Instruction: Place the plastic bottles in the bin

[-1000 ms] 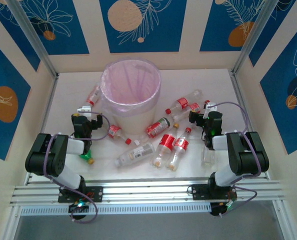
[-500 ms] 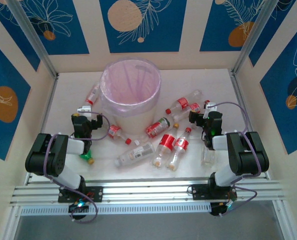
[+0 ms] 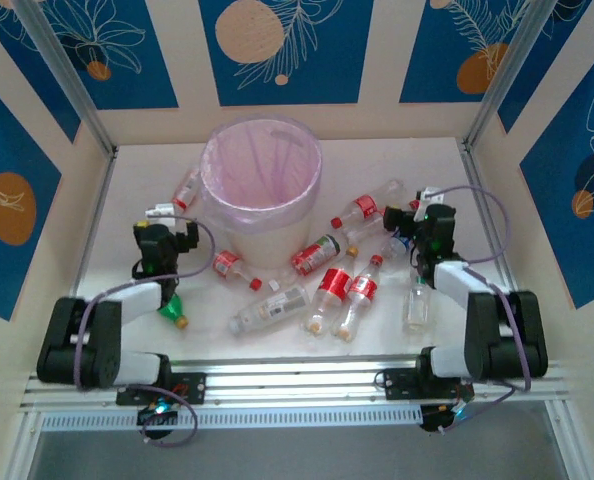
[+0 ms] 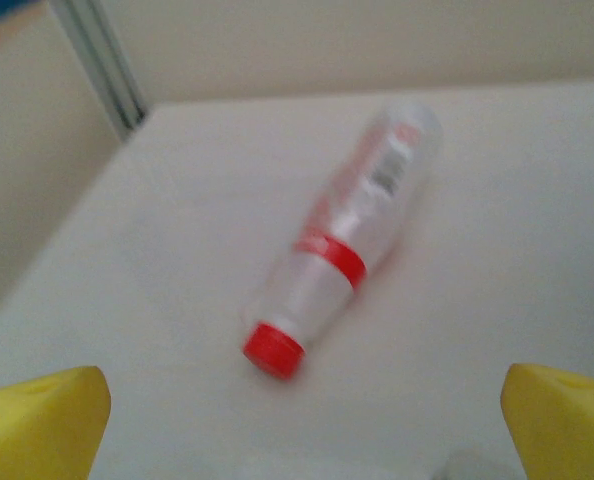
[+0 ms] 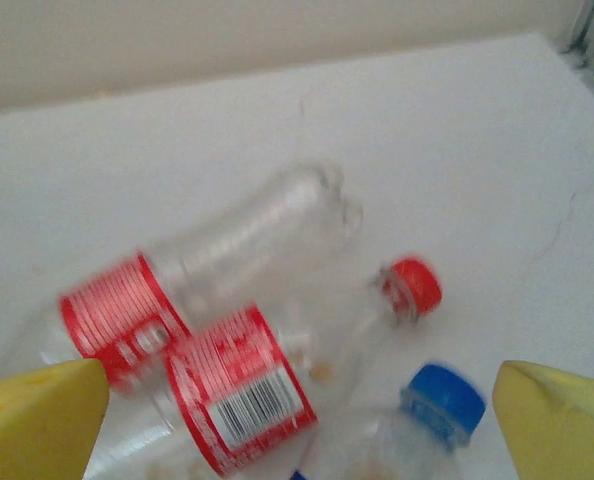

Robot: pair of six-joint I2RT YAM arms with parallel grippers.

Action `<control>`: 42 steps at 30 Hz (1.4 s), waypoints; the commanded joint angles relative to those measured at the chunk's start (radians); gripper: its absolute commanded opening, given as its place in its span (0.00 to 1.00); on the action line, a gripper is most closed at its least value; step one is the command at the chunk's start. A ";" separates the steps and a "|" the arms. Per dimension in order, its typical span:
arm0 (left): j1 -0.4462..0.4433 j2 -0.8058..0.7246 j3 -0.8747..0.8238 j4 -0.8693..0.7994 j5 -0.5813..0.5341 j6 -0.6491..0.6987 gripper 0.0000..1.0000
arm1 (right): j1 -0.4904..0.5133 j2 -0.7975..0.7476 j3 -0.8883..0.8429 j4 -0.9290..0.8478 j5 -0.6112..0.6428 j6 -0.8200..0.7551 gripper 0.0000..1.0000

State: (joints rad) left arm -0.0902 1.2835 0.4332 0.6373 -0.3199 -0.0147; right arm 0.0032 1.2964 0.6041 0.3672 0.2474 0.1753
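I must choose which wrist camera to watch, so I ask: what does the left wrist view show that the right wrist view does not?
Left wrist: one clear bottle, its red cap toward the camera, and a metal post in the far corner. Right wrist: a red-labelled bottle close against a barcode-labelled bottle, a red-capped neck, and a blue-capped bottle. Both: the white table, a pale wall, and yellow fingertips wide apart, so the left tool and the right tool are open.

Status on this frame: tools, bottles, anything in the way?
Left tool open, facing red-capped bottle beside the bin. Right tool open over bottle cluster. Other bottles lie on table; bin looks empty. Nothing blocking.
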 commanded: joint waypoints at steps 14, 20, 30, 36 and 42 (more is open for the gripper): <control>0.000 -0.181 0.912 -1.295 0.425 -0.290 1.00 | 0.000 -0.089 0.479 -1.573 -0.017 0.388 1.00; -0.031 -0.064 1.055 -1.305 0.658 -0.359 1.00 | -0.005 -0.013 0.378 -1.516 -0.057 0.391 1.00; -0.103 0.036 1.059 -1.304 0.667 -0.324 0.95 | -0.018 0.117 0.272 -1.373 -0.062 0.400 1.00; -0.111 0.066 1.001 -1.234 0.674 -0.334 0.88 | -0.035 0.195 0.261 -1.310 -0.059 0.397 0.97; -0.116 0.058 0.935 -1.152 0.694 -0.333 0.88 | -0.027 0.253 0.248 -1.294 -0.078 0.392 0.87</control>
State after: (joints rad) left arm -0.1944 1.3460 1.3926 -0.5800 0.3416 -0.3431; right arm -0.0265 1.5333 0.8669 -0.9302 0.1898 0.5587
